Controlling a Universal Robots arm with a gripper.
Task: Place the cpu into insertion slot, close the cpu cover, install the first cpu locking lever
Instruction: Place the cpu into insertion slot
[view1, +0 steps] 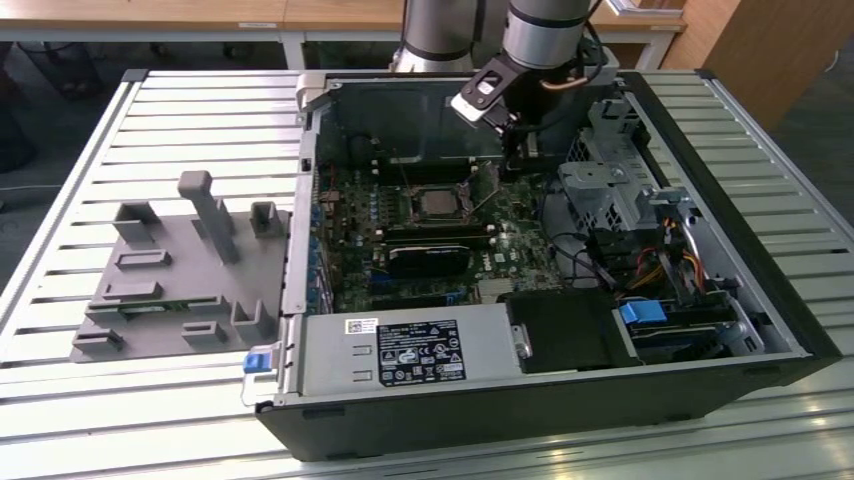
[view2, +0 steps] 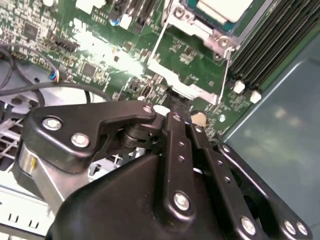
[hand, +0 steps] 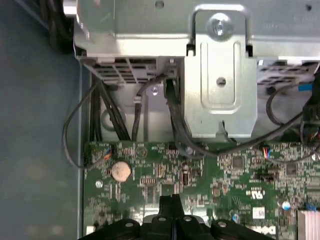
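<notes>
One arm comes down from the upper middle of the exterior view into one open case (view1: 534, 420), which lies on a slatted table (view1: 80, 420). Its one gripper (view1: 507, 165) hangs over the green board (hand: 240, 175), just above and to the exterior view's right of the slot (view1: 462, 205).

The two fingers (hand: 171, 202) stand together with no gap between them. They hold nothing.

The one cpu (view1: 434, 203) lies flat in the slot, near the middle of the exterior view. In the second wrist view the cpu (view2: 220, 7) shows a pale top, and the silvery cover (view2: 197, 30) stands open on the gripper's side of it (the cpu's far edge is cut off). The two thin strips there are the sides of the cover's frame, and the gripper (view2: 175, 107) is near their ends.

One round battery (hand: 120, 171) sits on the board in the first wrist view. One gray fixture (view1: 160, 270) stands on the table at the exterior view's left, right beside the case.
</notes>
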